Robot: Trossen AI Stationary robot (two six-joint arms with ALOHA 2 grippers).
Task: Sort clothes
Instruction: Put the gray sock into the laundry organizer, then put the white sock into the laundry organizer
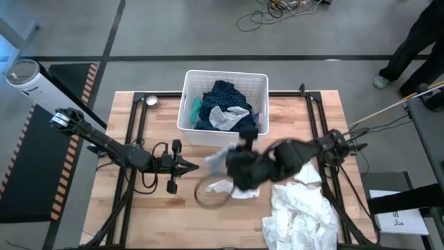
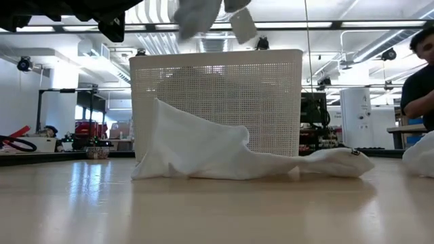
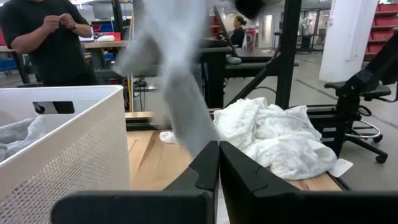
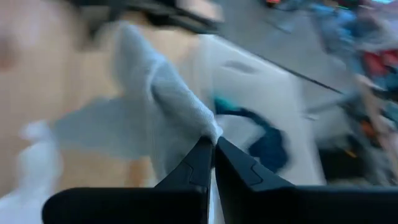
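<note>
A light grey garment (image 1: 216, 160) hangs in the air in front of the white slatted basket (image 1: 189, 104), with my right gripper (image 4: 211, 144) shut on it. It also shows as a grey streak (image 3: 177, 81) in the left wrist view and at the top (image 2: 198, 15) of the low view. In the basket lie dark blue patterned (image 1: 223, 97), teal (image 1: 196, 110) and pale grey (image 1: 225, 118) clothes. A white garment (image 2: 203, 152) lies spread on the table before the basket. My left gripper (image 1: 195, 167) waits shut and empty, level, left of the grey garment. My right gripper pinches a bunched part of the grey garment (image 4: 205, 127) between its two fingers, slanting down from the table's right side. The garment is lifted clear of the table and trails away from the fingers, loose and slack. Whether one layer or several, I cannot tell.
A large crumpled white pile (image 1: 302, 215) lies at the table's near right. A dark cable loop (image 1: 208, 196) hangs from my right arm near the middle. A person (image 3: 46, 37) stands beyond the table, at the far right.
</note>
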